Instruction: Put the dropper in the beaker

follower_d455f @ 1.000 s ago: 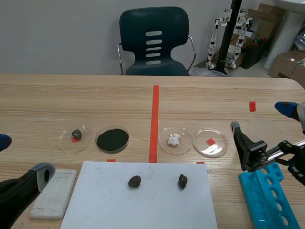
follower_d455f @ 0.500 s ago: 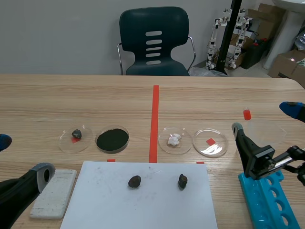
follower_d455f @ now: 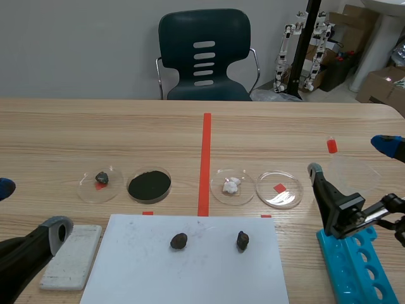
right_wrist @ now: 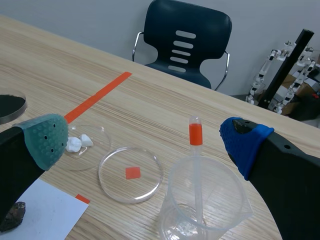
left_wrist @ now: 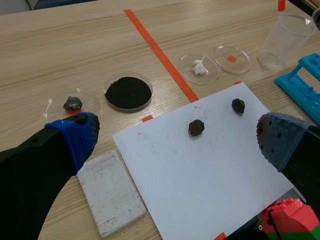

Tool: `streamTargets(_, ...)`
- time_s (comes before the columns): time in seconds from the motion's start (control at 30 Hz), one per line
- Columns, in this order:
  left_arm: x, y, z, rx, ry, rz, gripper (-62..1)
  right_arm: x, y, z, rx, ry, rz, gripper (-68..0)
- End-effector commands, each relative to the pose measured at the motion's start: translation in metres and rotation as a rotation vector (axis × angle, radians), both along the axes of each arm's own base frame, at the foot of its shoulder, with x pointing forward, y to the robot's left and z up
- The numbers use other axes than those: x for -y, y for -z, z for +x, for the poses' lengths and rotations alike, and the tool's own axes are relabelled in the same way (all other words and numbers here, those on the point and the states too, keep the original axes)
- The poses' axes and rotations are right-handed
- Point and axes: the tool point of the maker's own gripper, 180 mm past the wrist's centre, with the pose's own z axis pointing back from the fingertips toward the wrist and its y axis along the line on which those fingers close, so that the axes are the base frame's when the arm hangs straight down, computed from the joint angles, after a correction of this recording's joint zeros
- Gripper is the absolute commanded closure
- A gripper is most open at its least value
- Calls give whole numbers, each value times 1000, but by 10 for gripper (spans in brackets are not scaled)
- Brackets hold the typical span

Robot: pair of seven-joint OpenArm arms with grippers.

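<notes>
Now the dropper [right_wrist: 196, 167] stands inside the clear beaker [right_wrist: 227, 215], free of any grip.
Its red-banded top rises above the rim and its tip rests down at the beaker's bottom. The right tool [right_wrist: 145, 139] is spread wide, one pad on each side of the beaker, touching neither it nor the dropper. A petri dish [right_wrist: 131, 173] over a red mark lies just beside the beaker on the desk [right_wrist: 150, 100]. The left tool [left_wrist: 177, 135] is likewise released, hanging to the left of the white paper sheet [left_wrist: 200, 170], which bears two dark stones [left_wrist: 196, 127].
</notes>
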Motion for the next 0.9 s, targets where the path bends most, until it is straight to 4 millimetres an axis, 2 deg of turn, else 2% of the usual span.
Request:
streamTargets(0.0, 1, -9, 2, 27, -3, -14, -623, 4, -12, 6, 36, 1, -6, -642)
streamTargets(0.87, 1, -9, 2, 27, -3, -14, -623, 5, -12, 7, 31, -7, -17, -642)
